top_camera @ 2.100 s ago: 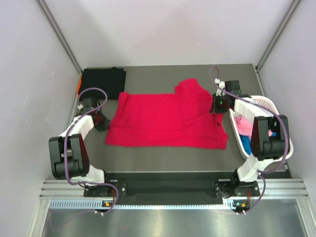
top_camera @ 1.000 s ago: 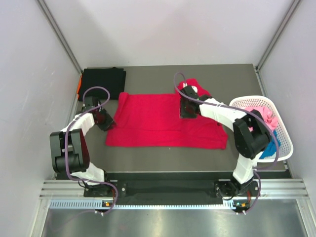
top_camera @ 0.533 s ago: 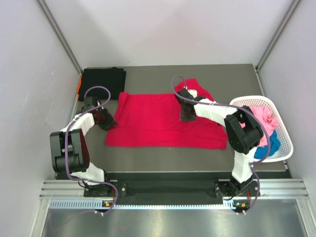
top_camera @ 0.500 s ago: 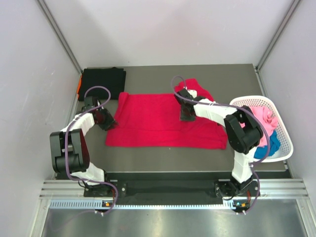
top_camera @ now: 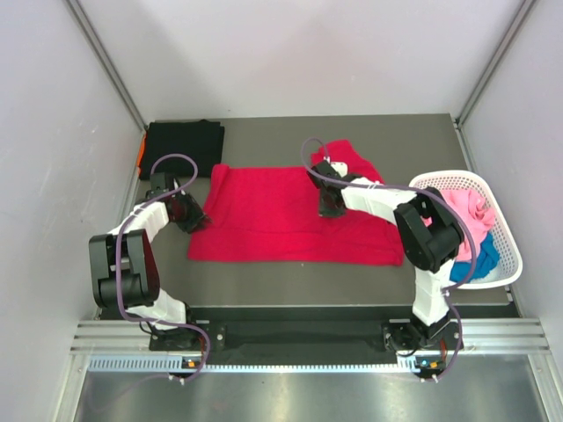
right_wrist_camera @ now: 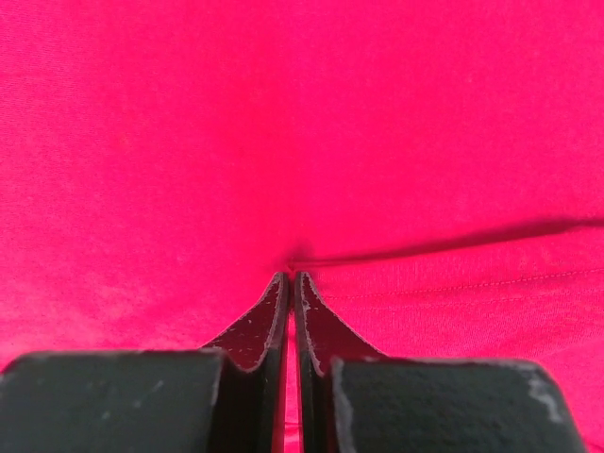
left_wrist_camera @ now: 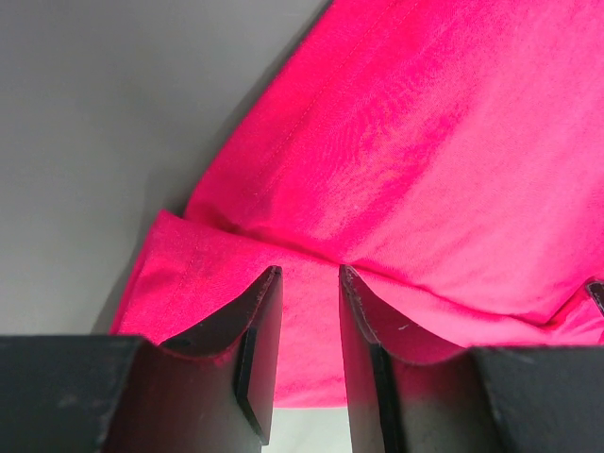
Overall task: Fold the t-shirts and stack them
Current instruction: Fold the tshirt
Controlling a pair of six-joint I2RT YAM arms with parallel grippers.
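A bright red t-shirt [top_camera: 273, 215] lies spread flat across the middle of the table, one sleeve [top_camera: 352, 158] sticking out at the back. My right gripper [top_camera: 330, 209] is down on its upper middle. In the right wrist view this gripper [right_wrist_camera: 288, 276] is shut, pinching a pucker of the red cloth [right_wrist_camera: 283, 113] at its tips, beside a hem line. My left gripper [top_camera: 195, 220] is at the shirt's left edge. Its jaws [left_wrist_camera: 310, 272] stand apart over a ridge of red cloth [left_wrist_camera: 425, 142], which shows through the gap. A folded black t-shirt [top_camera: 183, 139] lies at the back left.
An orange cloth edge [top_camera: 141, 151] peeks out left of the black t-shirt. A white lattice basket [top_camera: 440, 178] at the right holds pink [top_camera: 471, 207] and blue [top_camera: 479, 255] t-shirts. Grey walls close in both sides and the back.
The right gripper has come from the basket side onto the shirt's middle, and its jaws have closed on the cloth. The left gripper has stayed put.
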